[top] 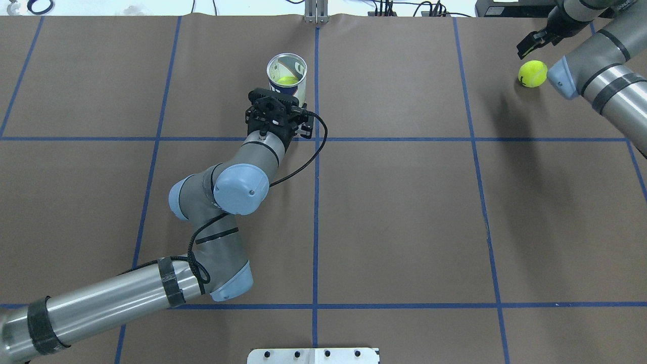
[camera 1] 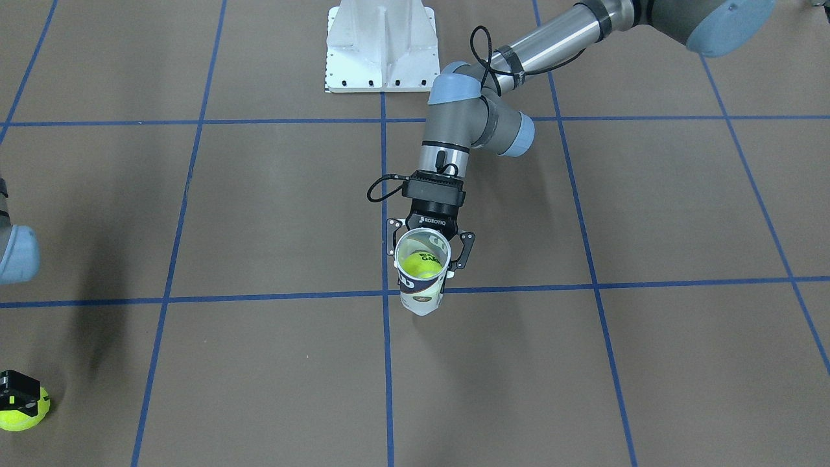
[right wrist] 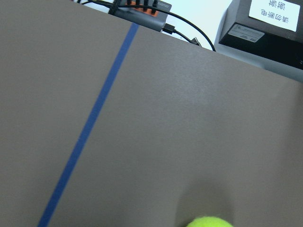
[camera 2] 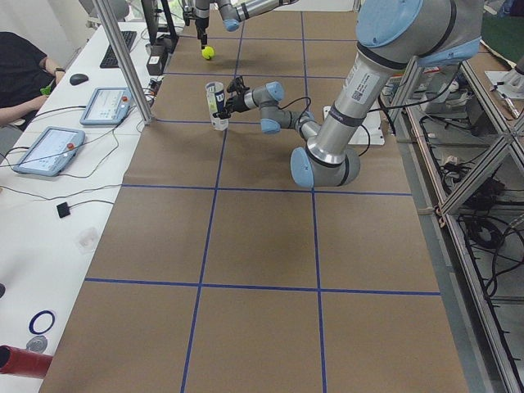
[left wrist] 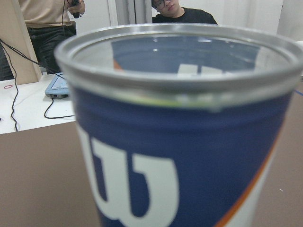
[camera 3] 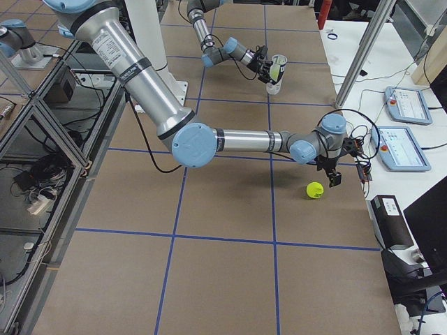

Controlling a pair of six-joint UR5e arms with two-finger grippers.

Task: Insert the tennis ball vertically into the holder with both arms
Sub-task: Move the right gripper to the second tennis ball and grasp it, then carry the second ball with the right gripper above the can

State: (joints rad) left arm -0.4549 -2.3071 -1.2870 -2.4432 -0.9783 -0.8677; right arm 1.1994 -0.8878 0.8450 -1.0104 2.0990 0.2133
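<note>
The upright holder (camera 1: 420, 292) sits clasped in the left claw (camera 1: 426, 259).

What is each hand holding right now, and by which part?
The left hand grips the holder by its side wall. The right hand holds nothing; the loose tennis ball lies on the table beside it.

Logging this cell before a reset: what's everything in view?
Clear plastic tennis-ball tube, navy-and-white label: one, upright mid-table.
Yellow-green tennis balls: two, one inside the tube, one loose on the table.
Brown table, blue tape grid: one, beneath everything.
White metal pedestal: one, at the robot's table edge.
Tablets: two, grey-blue, on the white side bench.
Grey arms: two; left gripper shut on the tube, right gripper beside the loose ball.
</note>
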